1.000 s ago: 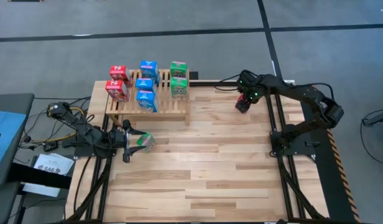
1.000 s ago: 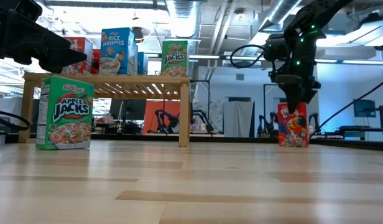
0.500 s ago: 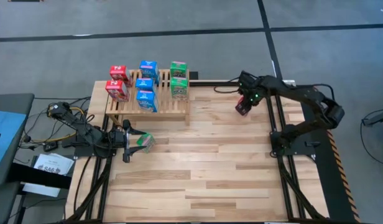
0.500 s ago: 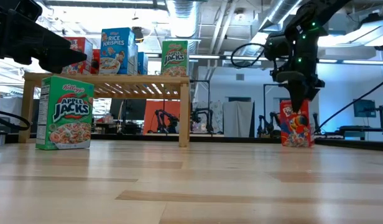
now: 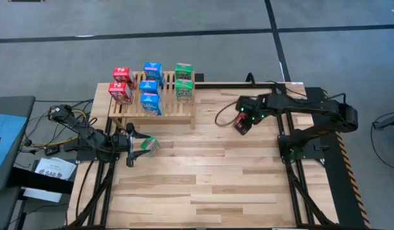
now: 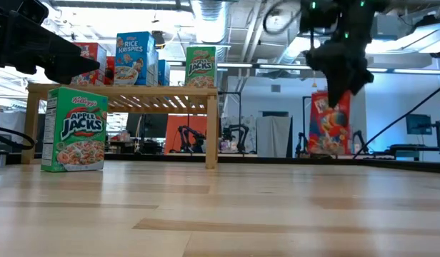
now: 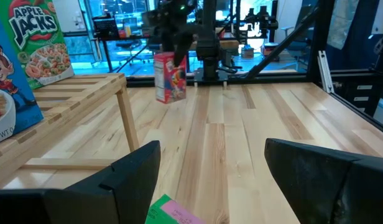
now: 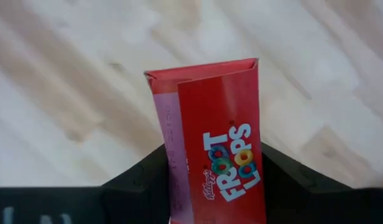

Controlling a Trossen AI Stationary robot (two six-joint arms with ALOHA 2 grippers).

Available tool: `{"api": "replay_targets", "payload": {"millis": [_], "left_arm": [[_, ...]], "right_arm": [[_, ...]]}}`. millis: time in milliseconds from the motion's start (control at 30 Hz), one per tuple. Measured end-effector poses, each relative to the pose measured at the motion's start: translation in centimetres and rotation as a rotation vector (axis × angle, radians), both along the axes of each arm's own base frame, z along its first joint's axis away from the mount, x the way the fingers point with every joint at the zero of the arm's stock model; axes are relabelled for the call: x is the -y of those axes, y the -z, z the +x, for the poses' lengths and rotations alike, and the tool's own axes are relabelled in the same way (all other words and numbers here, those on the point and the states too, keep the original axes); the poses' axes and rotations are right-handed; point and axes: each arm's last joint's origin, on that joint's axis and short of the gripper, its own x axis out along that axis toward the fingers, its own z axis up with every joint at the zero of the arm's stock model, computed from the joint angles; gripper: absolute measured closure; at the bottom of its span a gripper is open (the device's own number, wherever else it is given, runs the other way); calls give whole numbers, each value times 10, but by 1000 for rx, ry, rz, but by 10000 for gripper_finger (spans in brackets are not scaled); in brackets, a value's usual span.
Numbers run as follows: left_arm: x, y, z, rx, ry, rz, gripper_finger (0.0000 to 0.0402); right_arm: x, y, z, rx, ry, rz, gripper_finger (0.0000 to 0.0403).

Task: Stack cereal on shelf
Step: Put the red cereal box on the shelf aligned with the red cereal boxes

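Note:
My right gripper (image 5: 247, 119) is shut on a red cereal box (image 5: 242, 124), which shows above the planks in the low view (image 6: 329, 123) and hanging in the right wrist view (image 8: 216, 149). The shelf (image 5: 178, 107) stands at the table's far left and carries several red, blue and green cereal boxes (image 5: 149, 87) on its slats. A green cereal box (image 6: 76, 128) stands upright on its bottom on the table in front of the shelf. My left gripper (image 5: 138, 145) is level and open just above it, and the box top (image 7: 174, 213) shows between its fingers. My right gripper pinches the red box between its two fingers, on the two broad faces (image 8: 171, 180) near the top end. The fingers come from above, slanting down. The box hangs below them, clear of the table and slightly tilted.
Bare planks (image 5: 203, 172) stretch from the shelf toward the near edge. Cables (image 5: 63, 118) trail off the table's left side by the left arm's base. A black frame (image 5: 293, 160) runs along the right edge.
My right gripper has raised the red box off the table at the far right and carried it toward the left and near edges, closer to the shelf. The box stood upright on the planks before; it now hangs tilted.

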Motion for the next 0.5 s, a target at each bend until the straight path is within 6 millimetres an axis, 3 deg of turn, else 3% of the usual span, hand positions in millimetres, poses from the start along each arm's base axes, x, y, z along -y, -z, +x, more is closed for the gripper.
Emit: {"api": "replay_targets", "payload": {"millis": [267,500], "left_arm": [[0,0,0,0,0,0,121],[0,0,0,0,0,0,121]], "right_arm": [[-54,-14,29,114,-71,9,198],[-82,-19,66,113,-143,2,197]]}}
